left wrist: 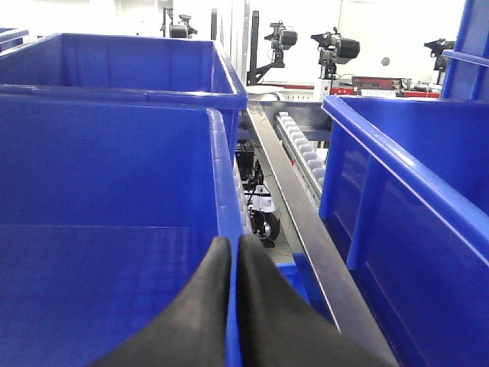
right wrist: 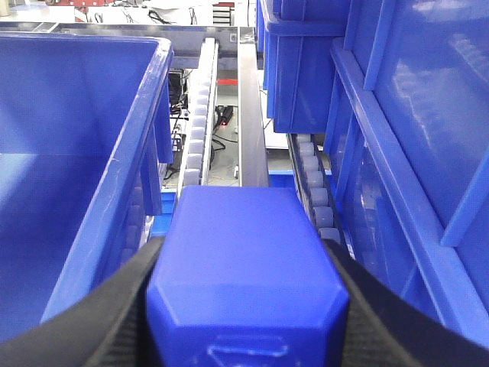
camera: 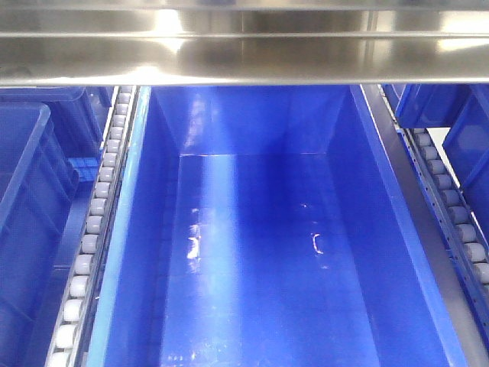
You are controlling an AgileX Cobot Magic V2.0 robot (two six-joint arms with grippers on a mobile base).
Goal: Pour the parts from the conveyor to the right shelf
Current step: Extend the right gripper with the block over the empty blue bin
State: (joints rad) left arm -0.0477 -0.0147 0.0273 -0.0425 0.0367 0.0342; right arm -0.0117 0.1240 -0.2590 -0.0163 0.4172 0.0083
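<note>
Beside the middle bin, my right claw (right wrist: 246, 306) clamps a rigid, light, slick-faced blue part (right wrist: 246, 267) by its flat sides; my left claw (left wrist: 233, 306) is pinched closed, empty.

Front view: steel crossbar (camera: 244, 53) covers the far rim of the middle bin (camera: 260, 252); the bin's near end runs off the bottom edge. Neighbouring bins cut by left and right edges. Left wrist view: left gripper (left wrist: 233, 248) fingers run off the bottom edge, arm unseen. Right wrist view: blue block (right wrist: 248, 275) fills the foreground, lower face cropped, hiding the rail behind; right gripper (right wrist: 244, 306) fingertips hidden by it.
</note>
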